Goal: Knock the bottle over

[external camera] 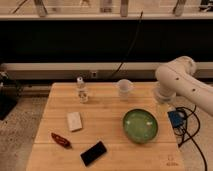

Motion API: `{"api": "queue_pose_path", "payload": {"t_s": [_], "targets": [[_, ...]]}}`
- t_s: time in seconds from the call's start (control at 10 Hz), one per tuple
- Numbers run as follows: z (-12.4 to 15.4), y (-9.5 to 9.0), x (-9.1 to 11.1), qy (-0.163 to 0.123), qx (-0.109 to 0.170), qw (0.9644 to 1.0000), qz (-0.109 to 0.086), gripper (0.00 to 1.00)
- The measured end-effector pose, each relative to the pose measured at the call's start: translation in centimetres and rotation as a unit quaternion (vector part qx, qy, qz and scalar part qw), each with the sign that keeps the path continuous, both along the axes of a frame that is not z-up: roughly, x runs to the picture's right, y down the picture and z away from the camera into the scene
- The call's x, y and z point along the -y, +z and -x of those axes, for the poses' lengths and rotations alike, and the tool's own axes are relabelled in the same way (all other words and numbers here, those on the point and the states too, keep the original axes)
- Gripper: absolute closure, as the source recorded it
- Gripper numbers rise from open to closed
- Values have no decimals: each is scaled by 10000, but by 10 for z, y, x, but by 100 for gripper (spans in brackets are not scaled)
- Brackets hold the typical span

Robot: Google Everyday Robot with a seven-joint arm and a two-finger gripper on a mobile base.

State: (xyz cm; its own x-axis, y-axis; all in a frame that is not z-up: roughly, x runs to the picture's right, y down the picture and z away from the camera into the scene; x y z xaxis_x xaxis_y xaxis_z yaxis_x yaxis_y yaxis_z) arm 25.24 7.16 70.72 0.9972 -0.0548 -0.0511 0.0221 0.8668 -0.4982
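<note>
The bottle (82, 91), small, clear and white-capped, stands upright on the back left part of the wooden table (106, 111). The white arm (176, 78) shows, bent at the table's right edge, well to the right of the bottle. My gripper is in view, with its jaws standing wide. Nothing touches the bottle.
A translucent white cup (124, 89) stands at the back middle. A green bowl (140, 125) sits front right, below the arm. A white block (74, 121), a red object (61, 140) and a black phone (94, 153) lie front left. A blue device (176, 119) with cables hangs off the right edge.
</note>
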Motion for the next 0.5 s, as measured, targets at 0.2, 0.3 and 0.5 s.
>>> {"api": "queue_pose_path", "payload": {"t_s": [0.2,0.3,0.5], "targets": [[4,0,2,-102,7,9999,-58,20],[16,3,9,-200,62,9997,-116,20],[33,12,22,-347,122,9991,-195,20]]}}
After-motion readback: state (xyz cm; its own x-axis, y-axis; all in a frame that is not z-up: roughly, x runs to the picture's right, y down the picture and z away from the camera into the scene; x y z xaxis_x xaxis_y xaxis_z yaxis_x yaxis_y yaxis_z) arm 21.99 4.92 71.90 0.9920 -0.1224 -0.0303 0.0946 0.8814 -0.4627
